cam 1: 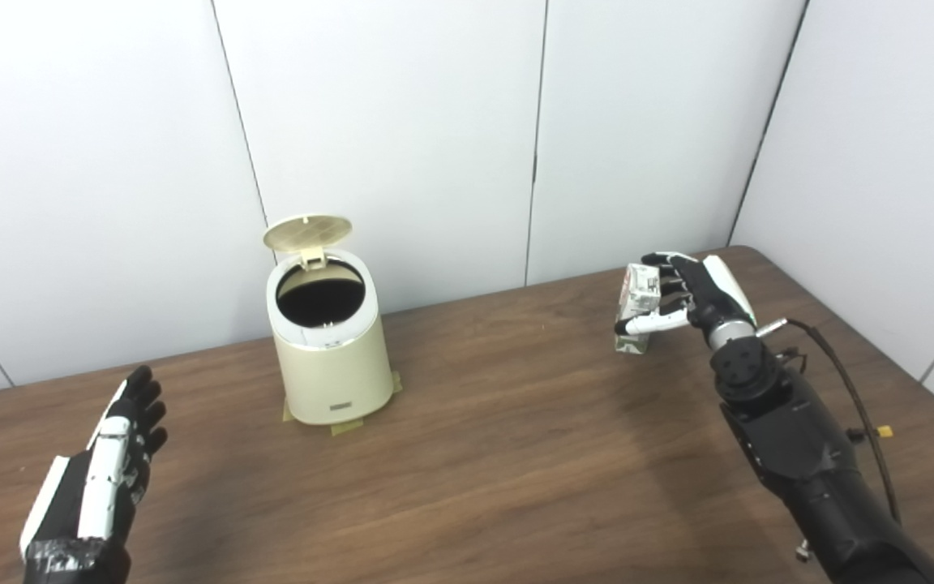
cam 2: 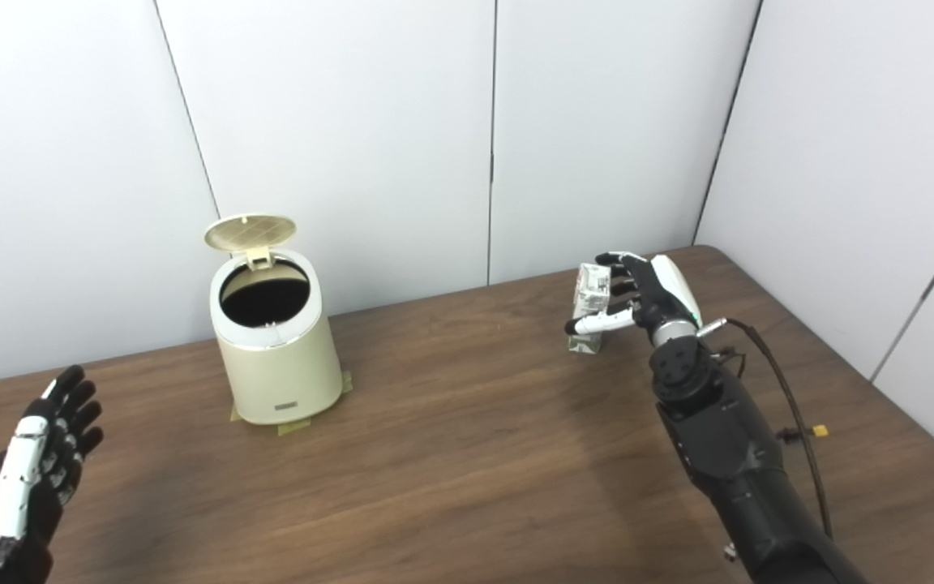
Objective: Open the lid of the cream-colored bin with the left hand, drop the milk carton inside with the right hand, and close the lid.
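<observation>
The cream-colored bin [cam 1: 329,365] stands left of the table's middle, its round lid [cam 1: 308,231] tipped up and back so the dark opening shows. Far to its right, my right hand [cam 1: 690,296] is closing around the small milk carton [cam 1: 636,310], fingers over its top and thumb across its front. The carton stands upright at the table surface; whether it touches the wood is unclear. Down at the near left my left hand [cam 1: 114,454] is open with fingers stretched forward, well apart from the bin and holding nothing.
Tape patches [cam 1: 345,426] hold the bin's base to the brown wooden table [cam 1: 499,454]. White wall panels close in behind and on the right. A black cable [cam 1: 856,397] runs along my right forearm.
</observation>
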`<act>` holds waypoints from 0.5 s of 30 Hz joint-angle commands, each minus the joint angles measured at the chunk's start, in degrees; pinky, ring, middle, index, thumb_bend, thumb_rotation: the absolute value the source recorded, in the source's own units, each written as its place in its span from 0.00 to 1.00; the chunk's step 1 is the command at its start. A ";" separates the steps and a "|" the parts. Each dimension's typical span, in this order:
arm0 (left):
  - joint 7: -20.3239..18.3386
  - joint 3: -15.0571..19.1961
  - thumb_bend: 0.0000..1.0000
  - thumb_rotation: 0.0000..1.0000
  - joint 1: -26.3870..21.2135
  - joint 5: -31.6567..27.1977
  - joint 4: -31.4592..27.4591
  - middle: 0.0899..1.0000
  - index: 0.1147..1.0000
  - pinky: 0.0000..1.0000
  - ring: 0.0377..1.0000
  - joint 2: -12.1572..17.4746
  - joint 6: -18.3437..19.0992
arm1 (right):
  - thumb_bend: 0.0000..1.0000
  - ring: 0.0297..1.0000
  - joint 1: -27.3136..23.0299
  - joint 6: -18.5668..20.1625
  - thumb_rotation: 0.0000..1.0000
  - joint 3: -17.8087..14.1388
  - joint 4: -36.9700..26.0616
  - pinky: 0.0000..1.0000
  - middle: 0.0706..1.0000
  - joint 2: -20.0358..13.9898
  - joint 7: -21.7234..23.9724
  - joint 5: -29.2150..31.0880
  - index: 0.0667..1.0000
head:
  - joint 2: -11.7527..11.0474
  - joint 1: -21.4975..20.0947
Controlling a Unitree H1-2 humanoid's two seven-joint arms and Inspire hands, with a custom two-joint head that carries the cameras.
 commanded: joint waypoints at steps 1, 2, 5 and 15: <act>0.82 -0.07 0.26 1.00 -1.93 -0.39 -1.65 1.00 1.00 1.00 1.00 0.55 -0.38 | 0.89 0.69 -2.96 -3.61 0.05 -0.73 -0.13 0.57 0.73 -1.72 -1.79 -0.35 0.74 | 0.02 -0.08; 0.83 -0.17 0.27 1.00 -2.00 -0.30 -1.63 1.00 1.00 1.00 1.00 0.56 -0.39 | 0.89 0.67 -2.94 -4.53 0.04 -0.88 0.33 0.56 0.72 -1.78 -2.00 -0.13 0.73 | 0.02 -0.08; 1.13 -0.48 0.26 1.00 -2.04 -0.15 -1.76 1.00 1.00 1.00 1.00 0.74 -0.34 | 0.86 0.62 -2.64 -6.22 0.00 -0.85 0.72 0.53 0.67 -2.01 -2.73 -0.53 0.71 | 0.68 0.10; 1.93 -0.81 0.25 1.00 -1.77 -0.88 -1.55 1.00 1.00 1.00 1.00 0.69 -0.39 | 0.49 0.39 -2.72 -9.66 0.00 -0.94 2.74 0.30 0.46 -0.74 -7.55 -1.36 0.54 | 1.27 0.12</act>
